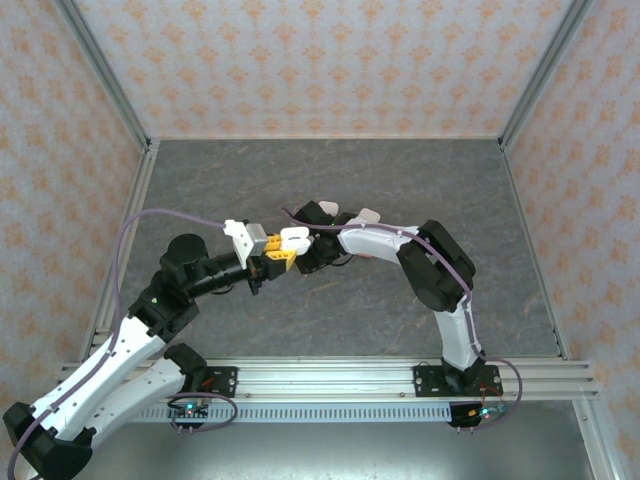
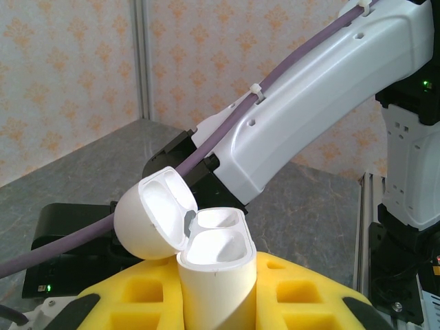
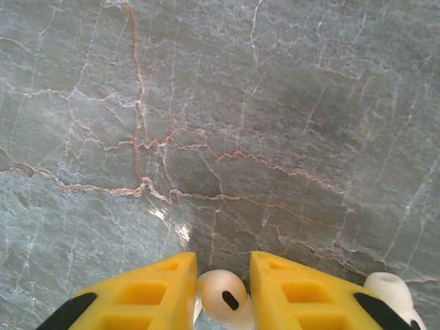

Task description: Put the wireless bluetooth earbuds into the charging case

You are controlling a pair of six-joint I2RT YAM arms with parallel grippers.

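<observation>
Now L claw clamps open charging case upright, lid back, so R claw, pinching white earbud, can seat it.

The table is grey-green stone veined in white, with thin rust-orange cracks. The wallpaper is pale peach with a repeating orange floral motif, and the frame rails are plain silver. The left gripper has bright yellow fingers with black patches at the outer corners; the right gripper has the same yellow fingers and black patches. The charging case is glossy white, inside and out. The earbud is white with one small black oval; the second earbud is white with a black spot too. The right arm is white with black joints, and its cable is purple.
</observation>
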